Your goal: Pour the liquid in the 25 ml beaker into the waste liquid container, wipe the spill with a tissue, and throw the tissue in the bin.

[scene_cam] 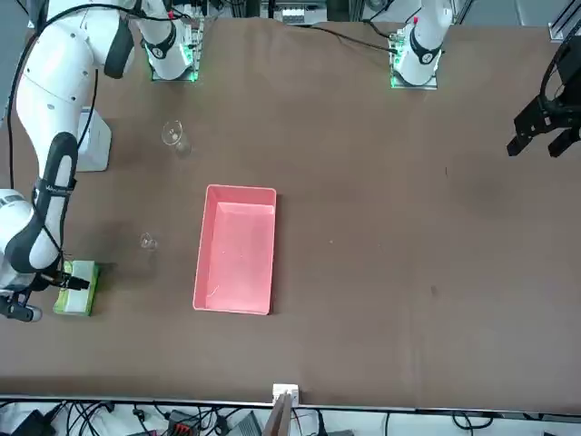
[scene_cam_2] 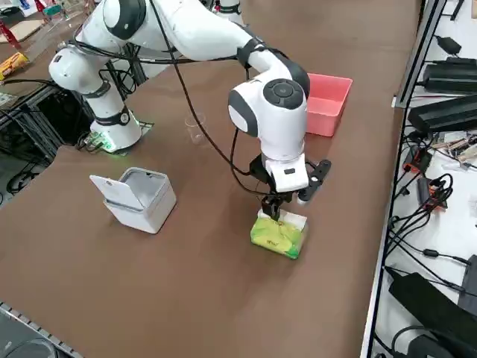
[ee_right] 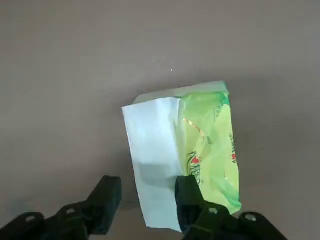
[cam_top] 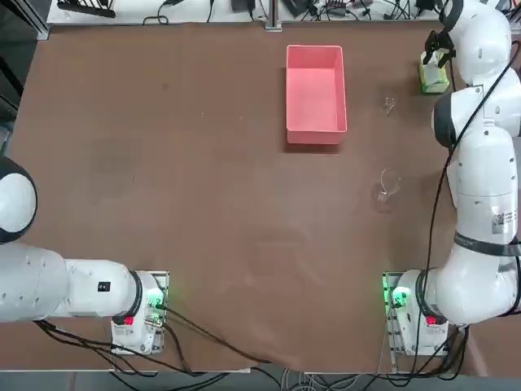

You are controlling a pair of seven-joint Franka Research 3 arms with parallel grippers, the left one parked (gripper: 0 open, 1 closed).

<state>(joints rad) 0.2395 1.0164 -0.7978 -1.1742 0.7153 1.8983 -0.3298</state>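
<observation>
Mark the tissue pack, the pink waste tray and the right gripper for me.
Tissue pack (scene_cam_2: 276, 236): right side view, green side.
Pink tray (scene_cam: 236, 249): front view, inner floor.
Right gripper (ee_right: 148, 192): right wrist view, between fingertips.

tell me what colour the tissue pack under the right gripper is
The tissue pack is bright yellow-green, with small red and dark green print; the right wrist view shows it best.

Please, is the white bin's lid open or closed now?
Open: the lid is swung out to one side of the white bin.
</observation>
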